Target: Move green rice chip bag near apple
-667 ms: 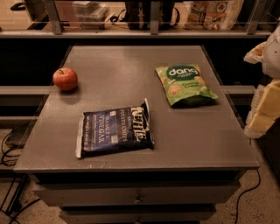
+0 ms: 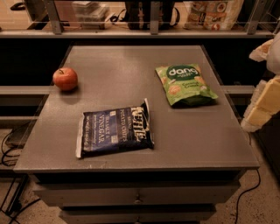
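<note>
The green rice chip bag (image 2: 186, 85) lies flat on the grey table (image 2: 131, 61), at its right side, with the white "dang" logo facing up. The apple (image 2: 65, 78), small and red-orange, sits near the table's left edge. The two are far apart, with bare table between them. My gripper (image 2: 259, 114) shows as pale cream parts at the right edge of the view, beyond the table's right edge and to the right of the green bag. It holds nothing that I can see.
A dark blue Kettle chip bag (image 2: 114, 132) lies at the front middle of the table, between apple and green bag but nearer the front. A shelf with packets (image 2: 214, 13) runs behind the table. Cables (image 2: 8, 148) lie on the floor at the left.
</note>
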Action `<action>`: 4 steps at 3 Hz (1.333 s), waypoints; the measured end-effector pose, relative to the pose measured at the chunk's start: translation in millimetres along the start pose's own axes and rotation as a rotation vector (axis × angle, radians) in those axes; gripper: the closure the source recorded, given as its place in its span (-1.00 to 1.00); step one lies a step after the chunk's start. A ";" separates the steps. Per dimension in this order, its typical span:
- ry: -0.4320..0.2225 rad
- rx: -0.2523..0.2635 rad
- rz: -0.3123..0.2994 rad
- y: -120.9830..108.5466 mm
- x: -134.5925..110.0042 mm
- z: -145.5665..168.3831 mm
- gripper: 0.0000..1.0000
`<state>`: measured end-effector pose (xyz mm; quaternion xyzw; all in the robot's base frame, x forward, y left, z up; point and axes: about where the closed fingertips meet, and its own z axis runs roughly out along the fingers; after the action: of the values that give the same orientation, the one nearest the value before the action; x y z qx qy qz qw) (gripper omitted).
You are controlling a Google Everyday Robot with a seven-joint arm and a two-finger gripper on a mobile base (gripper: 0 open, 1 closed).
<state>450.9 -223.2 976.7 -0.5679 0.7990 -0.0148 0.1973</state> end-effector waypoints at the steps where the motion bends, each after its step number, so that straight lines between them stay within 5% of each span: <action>1: -0.132 0.008 0.124 -20.5 -6.8 20.4 -1.00; 2: -0.278 -0.023 0.217 -39.2 -24.1 50.1 -1.00; 3: -0.395 -0.082 0.165 -45.7 -63.9 70.1 -1.00; 4: -0.396 -0.085 0.159 -44.5 -65.0 70.7 -1.00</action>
<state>532.5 -165.4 942.0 -0.5027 0.7867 0.1466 0.3268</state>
